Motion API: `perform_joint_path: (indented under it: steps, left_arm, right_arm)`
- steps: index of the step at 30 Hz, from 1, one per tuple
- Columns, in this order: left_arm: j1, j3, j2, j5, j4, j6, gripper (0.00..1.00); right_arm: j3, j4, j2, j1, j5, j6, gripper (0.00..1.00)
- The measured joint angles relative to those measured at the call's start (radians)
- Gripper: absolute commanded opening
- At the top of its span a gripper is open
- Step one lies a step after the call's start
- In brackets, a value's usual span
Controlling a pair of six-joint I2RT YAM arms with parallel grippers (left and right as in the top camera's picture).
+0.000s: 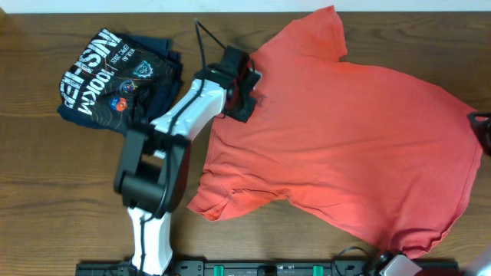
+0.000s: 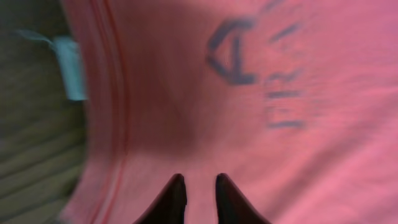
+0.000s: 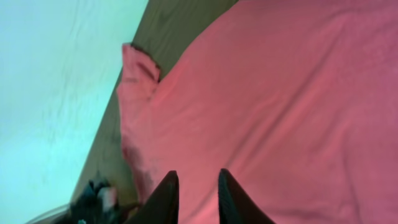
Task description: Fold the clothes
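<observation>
left tool (image 2: 200, 186) over orange t-shirt (image 1: 353, 146)

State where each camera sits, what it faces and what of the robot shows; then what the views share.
Overhead: above the table, looking straight down on the orange-red T-shirt and navy shirt; the left arm shows.
Left wrist: on the left arm, close over the T-shirt's collar and neck label; left tool shows.
Right wrist: high over the T-shirt's sleeve by the table edge; right tool shows.
Shared: all three see the T-shirt.
</observation>
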Motion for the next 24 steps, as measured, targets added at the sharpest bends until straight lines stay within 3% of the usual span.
perform_joint_path:
  steps: [7, 12, 21, 24]
  left_arm:
    - [0.006, 0.008, 0.045, -0.074, -0.019, 0.009, 0.06]
    - [0.052, 0.026, 0.051, -0.150, -0.122, -0.067, 0.06]
    - [0.266, 0.006, 0.039, -0.128, -0.158, -0.187, 0.06]
    - [0.291, -0.005, 0.029, -0.091, -0.157, -0.200, 0.14]
  right_arm:
    - [0.004, -0.156, -0.119, 0.027, 0.064, -0.051, 0.22]
    - [-0.010, -0.165, -0.116, 0.067, 0.154, -0.065, 0.23]
    - [-0.297, 0.077, -0.109, 0.105, 0.272, -0.028, 0.19]
    - [-0.447, 0.191, -0.079, 0.105, 0.297, 0.015, 0.13]
